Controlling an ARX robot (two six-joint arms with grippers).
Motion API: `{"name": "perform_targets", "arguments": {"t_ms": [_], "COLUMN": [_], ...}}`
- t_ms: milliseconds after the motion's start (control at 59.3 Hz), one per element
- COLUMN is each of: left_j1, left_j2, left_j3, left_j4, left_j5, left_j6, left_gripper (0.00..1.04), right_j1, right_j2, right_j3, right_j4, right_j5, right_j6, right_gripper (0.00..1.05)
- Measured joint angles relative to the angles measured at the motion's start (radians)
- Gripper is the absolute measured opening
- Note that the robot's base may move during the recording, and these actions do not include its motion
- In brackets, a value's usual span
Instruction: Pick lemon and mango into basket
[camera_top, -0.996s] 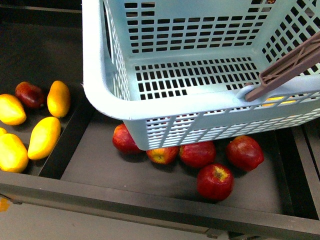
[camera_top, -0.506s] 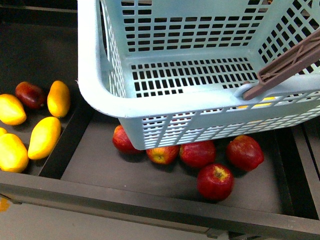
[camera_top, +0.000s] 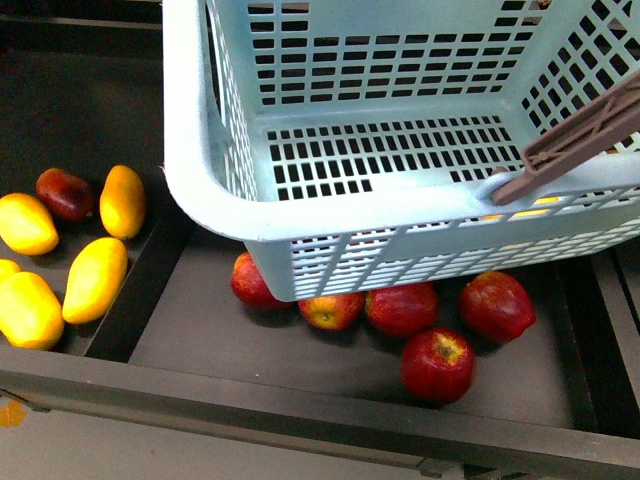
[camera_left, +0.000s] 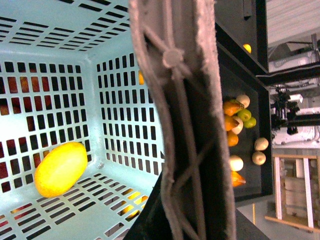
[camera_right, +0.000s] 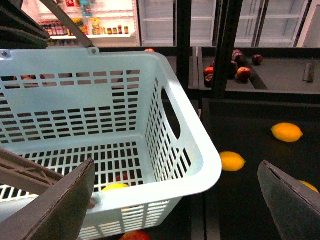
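The pale aqua basket (camera_top: 300, 215) hangs over the dark shelf and fills the upper front view. My left gripper (camera_left: 192, 220) is shut on its brown handle (camera_left: 185, 125); the fingers themselves are mostly hidden behind the handle. One plump yellow lemon (camera_left: 61, 168) lies on the basket floor, and it also shows as the lemon (camera_right: 115, 187) in the right wrist view. Elongated mangoes (camera_top: 95, 279) lie in the compartment to the basket's left. My right gripper (camera_right: 177, 200) is open and empty above the basket's corner rim (camera_right: 200, 165).
Several red apples (camera_top: 437, 363) lie under and in front of the basket. A dark red fruit (camera_top: 65, 192) sits among the mangoes. A raised divider (camera_top: 140, 280) separates the two compartments. More lemons (camera_right: 232, 161) rest on the dark shelf beside the basket.
The basket swayed slightly left, then back right. The shelf and its fruit have shifted a little right and down in the front view.
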Motion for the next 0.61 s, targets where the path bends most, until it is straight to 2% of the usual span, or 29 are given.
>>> {"name": "perform_targets", "arguments": {"t_ms": [135, 608], "left_j1": [-0.005, 0.010], "left_j2": [0.000, -0.001], "left_j3": [0.000, -0.002], "left_j4": [0.000, 0.000], "left_j5": [0.022, -0.001], "left_j6": [-0.011, 0.002], "left_gripper": [0.05, 0.05], "right_j1": [0.000, 0.001], "right_j2": [-0.001, -0.005], "right_j3": [0.000, 0.000], "right_j4": [0.000, 0.001], "right_j5": [0.000, -0.003], "right_j6": [0.000, 0.000], "right_gripper": [0.96, 0.96]}}
